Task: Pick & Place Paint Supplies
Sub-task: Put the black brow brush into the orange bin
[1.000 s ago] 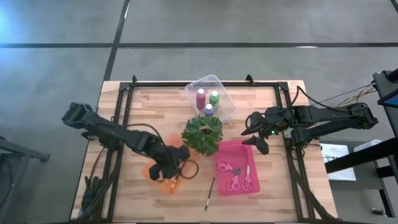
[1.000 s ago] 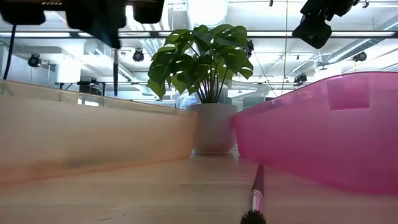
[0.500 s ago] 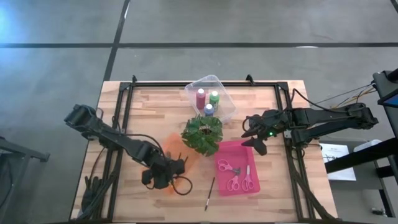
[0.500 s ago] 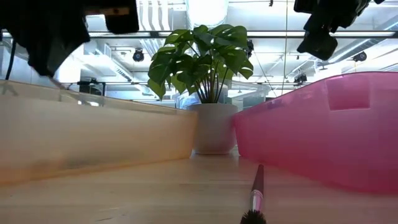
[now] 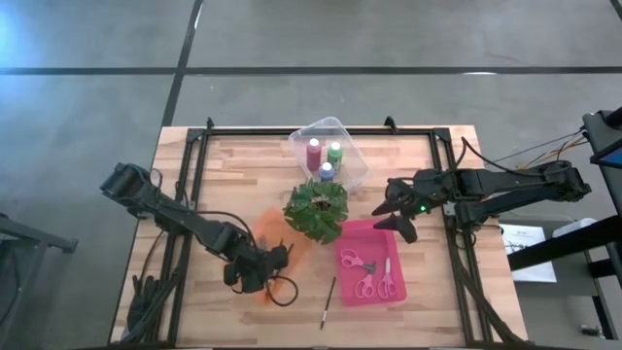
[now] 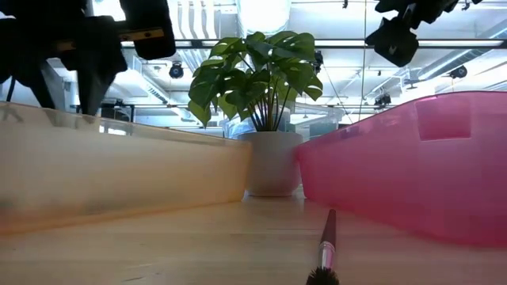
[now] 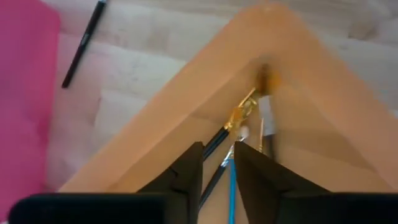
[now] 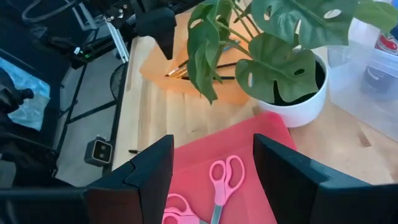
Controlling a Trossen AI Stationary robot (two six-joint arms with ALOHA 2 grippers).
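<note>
My left gripper (image 5: 260, 275) (image 7: 219, 177) hangs low over the near part of the orange tray (image 5: 270, 226) (image 7: 298, 93), its fingers a narrow gap apart. Through that gap I see dark-handled paintbrushes (image 7: 239, 115) and a blue one lying in the tray. Another paintbrush (image 5: 328, 302) (image 6: 326, 245) lies flat on the table near the front edge. Pink-handled scissors (image 5: 364, 272) (image 8: 221, 174) lie in the pink tray (image 5: 364, 226). Maroon-pink (image 5: 313, 153), green (image 5: 334, 153) and blue-purple (image 5: 326, 171) bottles stand in the clear tray. My right gripper (image 5: 391, 216) (image 8: 211, 146) hovers open above the pink tray's far right corner.
A potted leafy plant (image 5: 316, 209) (image 6: 261, 63) stands mid-table between the trays. The clear tray (image 5: 355, 173) sits at the far edge. Black frame rails run along the table's left and right sides. Bare wood shows on the far left and near right.
My left gripper has moved toward the table's near edge and down over the orange tray, tipping as it went. The paintbrush that hung upright below it a second ago no longer hangs there. My right gripper has barely shifted.
</note>
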